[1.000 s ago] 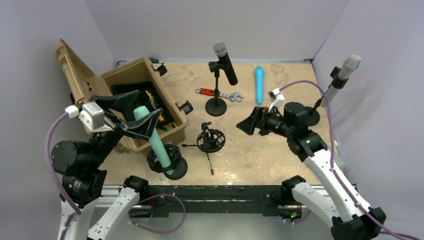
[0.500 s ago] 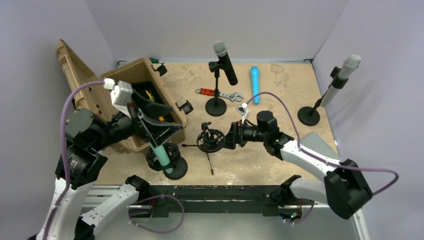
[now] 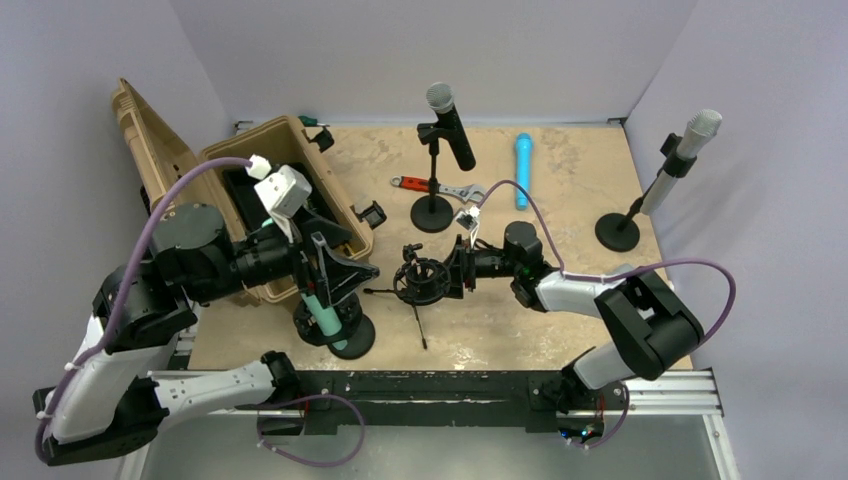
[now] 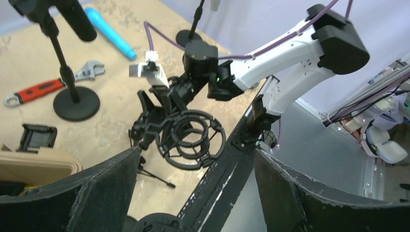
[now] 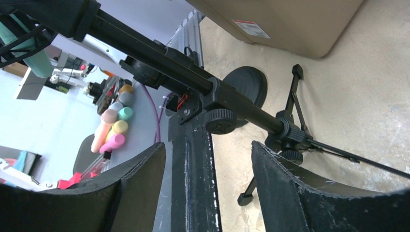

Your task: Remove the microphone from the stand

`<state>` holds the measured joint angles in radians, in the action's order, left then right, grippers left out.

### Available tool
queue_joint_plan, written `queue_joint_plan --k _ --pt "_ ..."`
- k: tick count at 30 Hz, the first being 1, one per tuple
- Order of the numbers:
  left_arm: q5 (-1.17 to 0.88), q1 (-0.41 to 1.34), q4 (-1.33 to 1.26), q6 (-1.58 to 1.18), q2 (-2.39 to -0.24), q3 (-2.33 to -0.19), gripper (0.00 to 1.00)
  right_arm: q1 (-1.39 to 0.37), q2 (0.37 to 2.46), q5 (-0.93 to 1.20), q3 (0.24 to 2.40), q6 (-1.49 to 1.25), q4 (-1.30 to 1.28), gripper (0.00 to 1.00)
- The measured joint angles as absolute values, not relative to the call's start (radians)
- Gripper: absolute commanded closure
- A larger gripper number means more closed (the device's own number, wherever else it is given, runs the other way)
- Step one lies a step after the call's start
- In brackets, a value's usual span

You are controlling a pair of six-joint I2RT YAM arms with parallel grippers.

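Both arms have swung in toward the tripod stand [image 3: 420, 282] near the front edge of the beige stone counter [image 3: 570, 200]. The right gripper [image 5: 208, 147] is part open and the left gripper [image 4: 193, 159] spread wide, both empty, and lilac walls [image 3: 400, 50] surround the counter.

Microphone [image 3: 326, 320]: teal, slim, tilted, head end leaning back-left, seated in the holder.
Stand [image 3: 355, 336]: black, round base, near left front.

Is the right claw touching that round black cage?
Cannot tell: in the top view the right gripper overlaps the shock mount, and neither wrist view shows contact or gap.
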<state>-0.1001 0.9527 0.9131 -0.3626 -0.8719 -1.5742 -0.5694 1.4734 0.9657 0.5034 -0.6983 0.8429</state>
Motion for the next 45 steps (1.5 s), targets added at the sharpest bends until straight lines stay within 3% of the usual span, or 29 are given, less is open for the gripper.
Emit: queue_joint_plan --k 8,11,38,42,45 --pt "0.164 1.264 0.961 -0.304 -1.04 -1.673 0.15 -0.569 1.486 0.987 0.507 -0.702 0.876 0.39" --pt "0.252 1.333 0.981 -0.284 -1.114 -1.674 0.15 -0.569 1.495 0.991 0.517 -0.691 0.871 0.48" --pt "0.345 1.351 0.959 -0.269 -1.055 -1.561 0.12 -0.609 1.613 1.015 0.657 -0.661 0.838 0.51" --pt "0.345 1.351 0.951 -0.269 -1.054 -1.557 0.11 -0.609 1.613 1.009 0.654 -0.64 0.814 0.63" --pt "0.345 1.351 0.95 -0.269 -1.055 -1.555 0.11 -0.609 1.612 1.002 0.654 -0.628 0.8 0.81"
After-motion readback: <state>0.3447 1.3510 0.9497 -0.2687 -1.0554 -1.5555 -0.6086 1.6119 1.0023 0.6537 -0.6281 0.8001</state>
